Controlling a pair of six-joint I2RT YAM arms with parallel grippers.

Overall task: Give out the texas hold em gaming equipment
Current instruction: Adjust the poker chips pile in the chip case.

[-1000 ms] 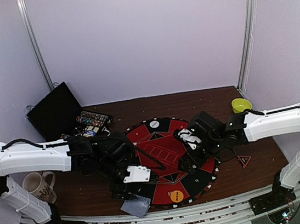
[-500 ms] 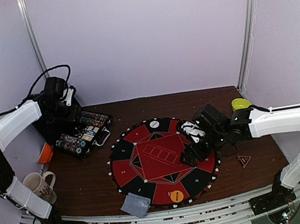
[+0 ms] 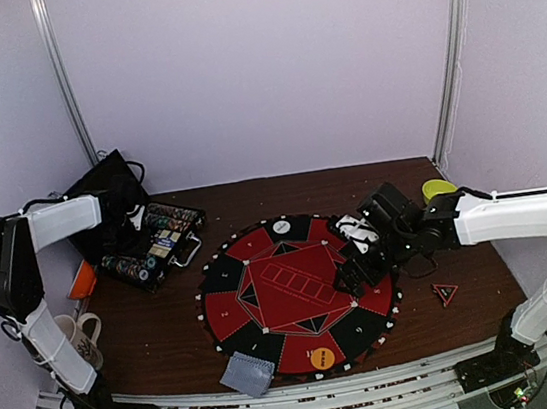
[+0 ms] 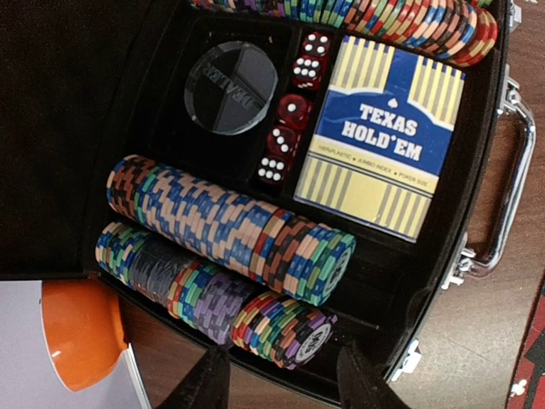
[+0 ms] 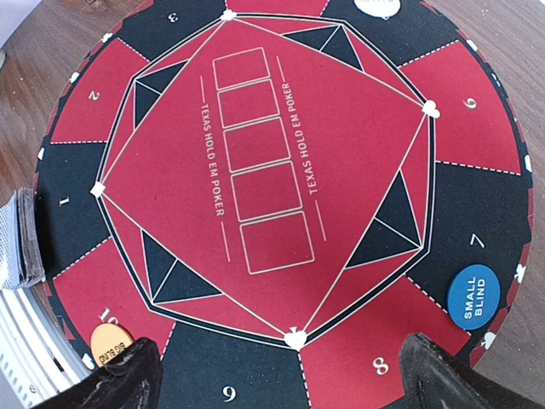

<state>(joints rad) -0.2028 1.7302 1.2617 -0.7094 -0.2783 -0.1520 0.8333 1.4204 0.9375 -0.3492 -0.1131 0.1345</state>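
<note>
I see left gripper [image 4: 281,385] parted, empty, above chips [image 4: 230,230] in the case [image 4: 400,285]. Right gripper [image 5: 281,375] wide apart, empty, over the mat [image 5: 264,153].

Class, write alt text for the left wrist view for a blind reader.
An open black case holds rows of multicoloured striped poker chips, a blue Texas Hold'em card box, five red dice and a dark round dealer disc. The left end effector hangs above, empty.

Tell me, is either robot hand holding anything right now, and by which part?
Nothing is held. The left gripper hangs open above the chip case, and the right gripper is open over the poker mat; both gaps are empty.
</note>
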